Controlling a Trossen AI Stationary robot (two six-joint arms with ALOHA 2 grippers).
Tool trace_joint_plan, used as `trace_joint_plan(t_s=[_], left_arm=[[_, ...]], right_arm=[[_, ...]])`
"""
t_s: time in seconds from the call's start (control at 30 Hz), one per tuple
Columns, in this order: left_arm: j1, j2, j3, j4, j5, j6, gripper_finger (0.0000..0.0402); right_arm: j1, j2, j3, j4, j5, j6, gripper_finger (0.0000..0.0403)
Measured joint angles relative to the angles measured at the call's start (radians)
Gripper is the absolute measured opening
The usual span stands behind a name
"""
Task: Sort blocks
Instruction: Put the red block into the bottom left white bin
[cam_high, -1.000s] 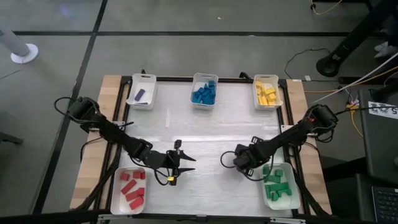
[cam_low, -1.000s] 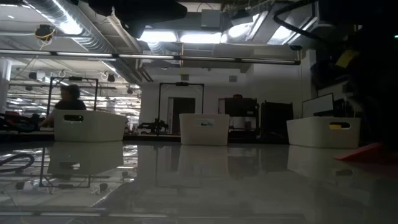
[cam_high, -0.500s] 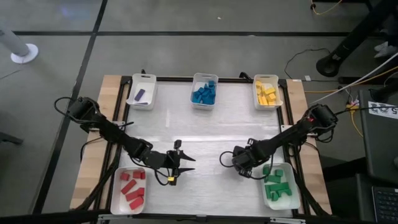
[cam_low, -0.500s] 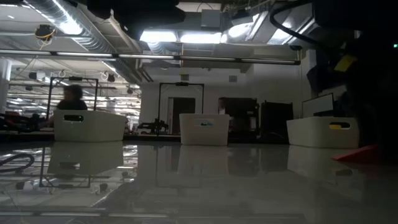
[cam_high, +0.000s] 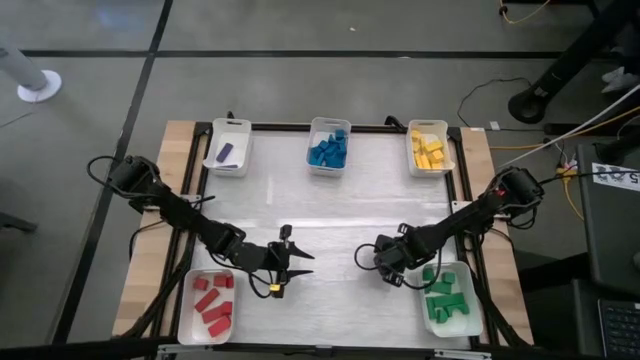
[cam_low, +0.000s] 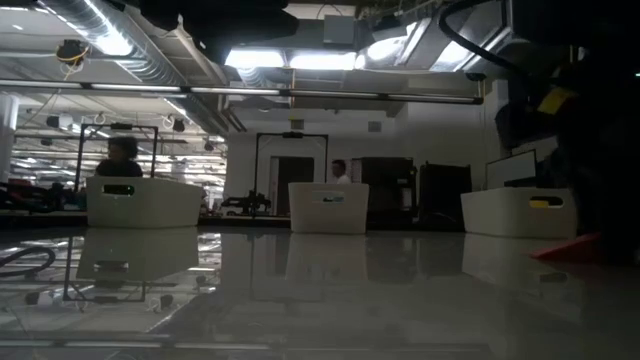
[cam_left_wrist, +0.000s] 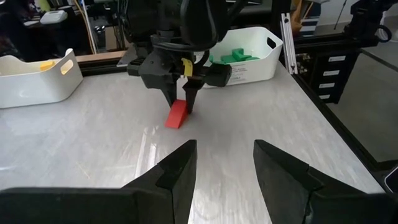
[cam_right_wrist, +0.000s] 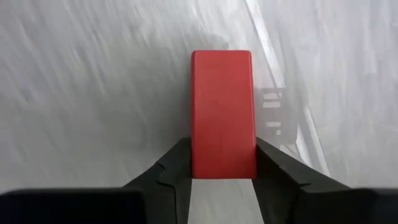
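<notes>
One red block (cam_right_wrist: 222, 115) lay on the table (cam_high: 330, 200), and we saw the right gripper (cam_right_wrist: 222, 163) clenched on its end. The left gripper (cam_left_wrist: 224, 163) hung released nearby.

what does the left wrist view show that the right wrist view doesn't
Only the left wrist view shows the right arm's pincer from outside, the tray of green blocks behind it, a white tray and the left pincer, open and empty. Only the right wrist view shows the red block's top face close up between the right pincer's fingers. Both show that red block and the bare table.
</notes>
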Motion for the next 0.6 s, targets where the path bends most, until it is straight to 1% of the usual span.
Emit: trace_joint_plan(t_s=[0.1, 0.2, 0.3, 0.47, 0.6], left_arm=[[0.000, 0.000, 0.000, 0.001, 0.000, 0.000, 0.0147], [0.000, 0.000, 0.000, 0.001, 0.000, 0.000, 0.0147], [0.000, 0.000, 0.000, 0.001, 0.000, 0.000, 0.0147], [0.001, 0.000, 0.000, 0.002, 0.000, 0.009, 0.0147], [0.001, 0.000, 0.000, 0.002, 0.001, 0.092, 0.0148]], right_arm=[[-0.001, 0.001, 0.000, 0.039, 0.016, 0.001, 0.0130], [-0.002, 0.002, -0.001, 0.118, 0.027, 0.000, 0.0130], [-0.002, 0.004, 0.003, 0.229, 0.037, -0.012, 0.0130], [-0.002, 0.004, 0.017, 0.454, 0.077, -0.092, 0.0140], [-0.002, 0.004, 0.017, 0.628, 0.086, -0.168, 0.0135]])
